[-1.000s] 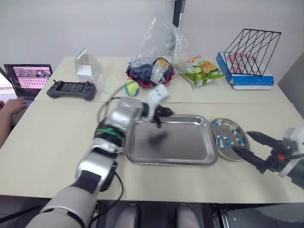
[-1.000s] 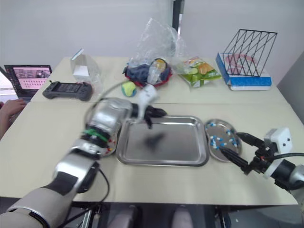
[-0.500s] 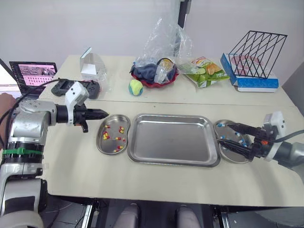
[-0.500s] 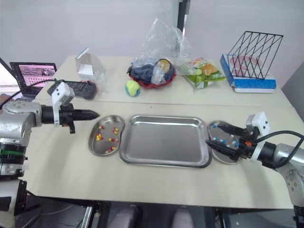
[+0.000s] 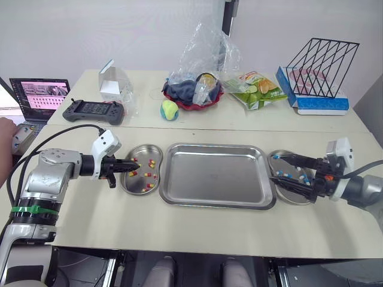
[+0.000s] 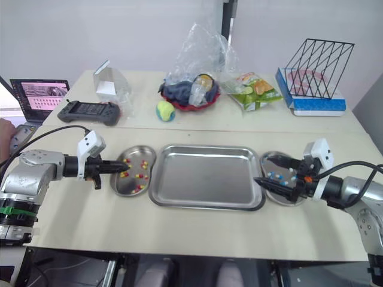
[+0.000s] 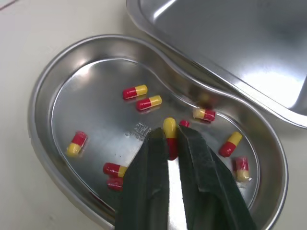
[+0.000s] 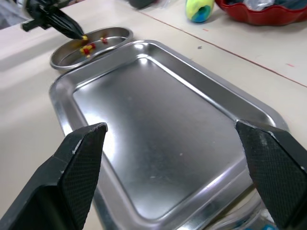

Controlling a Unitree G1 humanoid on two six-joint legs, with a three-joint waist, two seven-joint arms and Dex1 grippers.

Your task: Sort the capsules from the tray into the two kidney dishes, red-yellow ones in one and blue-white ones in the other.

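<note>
Left end effector (image 7: pixel 169 138): fingers together, clamped on one red-yellow capsule (image 7: pixel 169 130), yellow end poking out past the tips. The left wrist view makes the grip clear; in the head views it's just a speck at the tip. It's held over the left kidney dish (image 7: pixel 44 95); can't tell whether it touches the dish floor. Several loose red-yellow capsules (image 7: pixel 148 102) lie scattered in that dish. The dish sits on the worktop (image 5: pixel 90 209), just beside the left rim of the steel tray (image 5: pixel 218 179). Right end effector (image 5: pixel 273 167): fingers wide apart, gripping nothing, over the right kidney dish (image 5: pixel 297 157) with the tips pointing at the tray's right rim. Contact with dish or tray: can't tell. The head views show blue-white capsules (image 5: pixel 286 175) in that dish, under and between the fingers. The right wrist view looks the other way, across the tray floor to the left end effector's tip with its yellow speck over the far dish, and to the tennis ball (image 8: pixel 199 8) beyond. Further out in the head views: game controller (image 5: pixel 94 110), laptop (image 5: pixel 37 95), red bowl (image 5: pixel 192 95) under a clear plastic bag, wire rack (image 5: pixel 317 60). A person's hand (image 5: pixel 6 136) is at the worktop's left edge.
</note>
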